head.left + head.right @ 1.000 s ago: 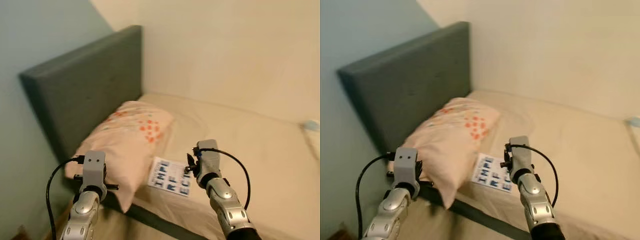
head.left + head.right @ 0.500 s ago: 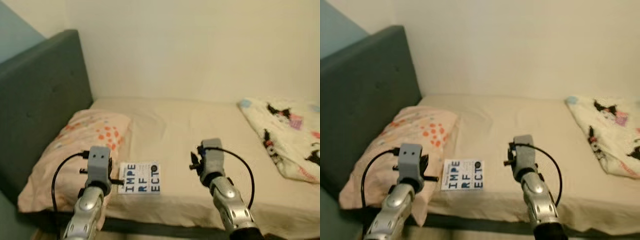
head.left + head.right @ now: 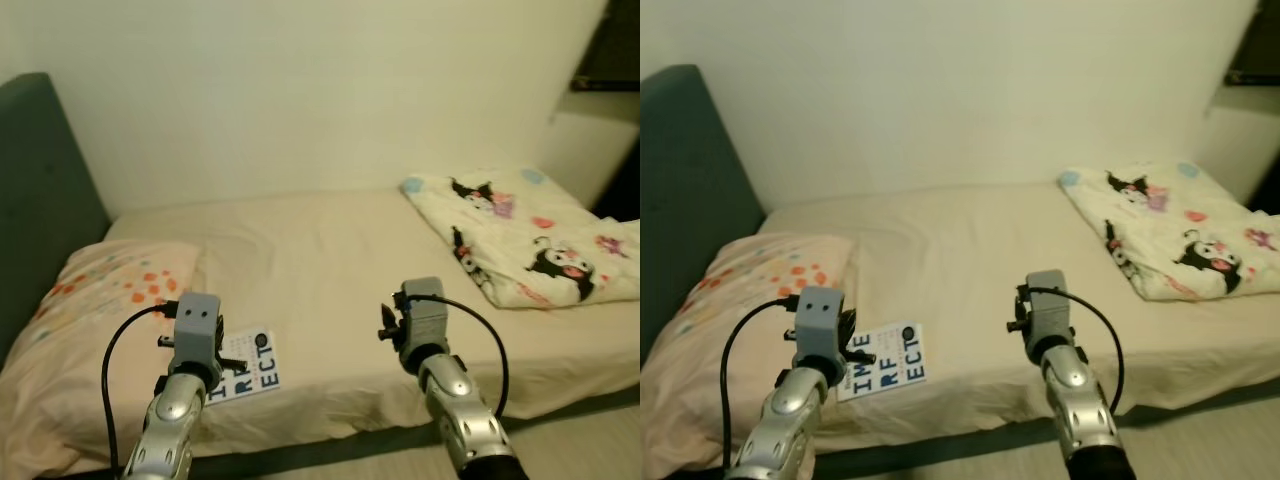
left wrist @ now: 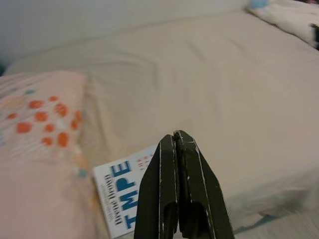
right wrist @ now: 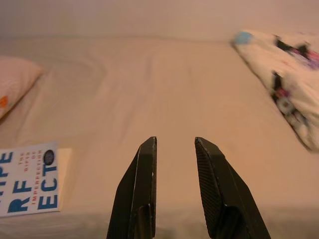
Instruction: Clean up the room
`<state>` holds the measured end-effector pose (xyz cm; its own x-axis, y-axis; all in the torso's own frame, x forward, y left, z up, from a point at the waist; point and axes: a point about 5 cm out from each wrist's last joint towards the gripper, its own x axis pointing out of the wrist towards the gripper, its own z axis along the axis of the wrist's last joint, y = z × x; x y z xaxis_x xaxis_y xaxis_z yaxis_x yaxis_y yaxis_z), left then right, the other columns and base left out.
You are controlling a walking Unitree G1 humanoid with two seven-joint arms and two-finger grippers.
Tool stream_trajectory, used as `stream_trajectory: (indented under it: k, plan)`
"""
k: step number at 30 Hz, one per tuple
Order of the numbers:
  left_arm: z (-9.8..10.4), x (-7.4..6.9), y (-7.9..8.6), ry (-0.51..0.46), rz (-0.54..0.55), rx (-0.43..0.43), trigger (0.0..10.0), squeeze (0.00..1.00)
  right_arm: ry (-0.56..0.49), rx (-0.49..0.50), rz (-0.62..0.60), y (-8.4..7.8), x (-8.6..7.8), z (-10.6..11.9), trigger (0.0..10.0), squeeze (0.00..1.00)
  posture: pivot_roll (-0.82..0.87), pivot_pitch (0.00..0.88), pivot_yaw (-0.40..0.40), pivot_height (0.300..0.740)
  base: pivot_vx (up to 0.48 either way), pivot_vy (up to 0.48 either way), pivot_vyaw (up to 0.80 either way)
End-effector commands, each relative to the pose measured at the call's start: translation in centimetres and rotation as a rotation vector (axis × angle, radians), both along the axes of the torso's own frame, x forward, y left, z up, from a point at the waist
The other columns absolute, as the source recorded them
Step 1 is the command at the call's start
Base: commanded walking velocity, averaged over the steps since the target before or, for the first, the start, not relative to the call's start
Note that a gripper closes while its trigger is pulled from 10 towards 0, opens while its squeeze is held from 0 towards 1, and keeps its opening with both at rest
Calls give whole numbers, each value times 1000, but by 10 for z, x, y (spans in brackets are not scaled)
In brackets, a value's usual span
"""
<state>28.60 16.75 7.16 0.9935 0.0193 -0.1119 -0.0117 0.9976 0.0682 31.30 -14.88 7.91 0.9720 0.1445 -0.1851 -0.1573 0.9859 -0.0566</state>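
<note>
White book (image 3: 883, 367) lies half-hidden behind left claw (image 4: 175, 144) (fingers pressed together).

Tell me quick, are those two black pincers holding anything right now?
Left pincer: closed, holding nothing, raised over the white paperback book with blue letters.
Right pincer: open, holding nothing, raised over the beige bedsheet.

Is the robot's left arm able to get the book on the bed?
Probably yes. The book lies flat near the bed's edge, just ahead of the left gripper, with nothing between; its fingers are shut.
</note>
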Motion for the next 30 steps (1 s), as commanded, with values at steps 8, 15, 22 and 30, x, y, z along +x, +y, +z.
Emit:
stream_trajectory:
  k: [8,15,22,30]
  plan:
    - [-3,0,-2,10,-14,9,10000,0,-2,0,4,2,-2,-1,10000,0,-84,11,-7,723,0,0,-800]
    - [-3,-1,-3,8,-17,5,10000,0,-2,-2,9,2,-2,-1,10000,0,-84,11,-7,723,0,0,-800]
    - [-3,-3,-5,3,-24,-3,10000,0,-5,-4,20,2,-2,0,10000,0,-85,14,-12,723,0,0,-800]
    - [1,-5,-7,-39,-40,-40,10000,0,-21,-31,61,5,-2,3,10000,0,-83,20,-19,723,0,0,-582]
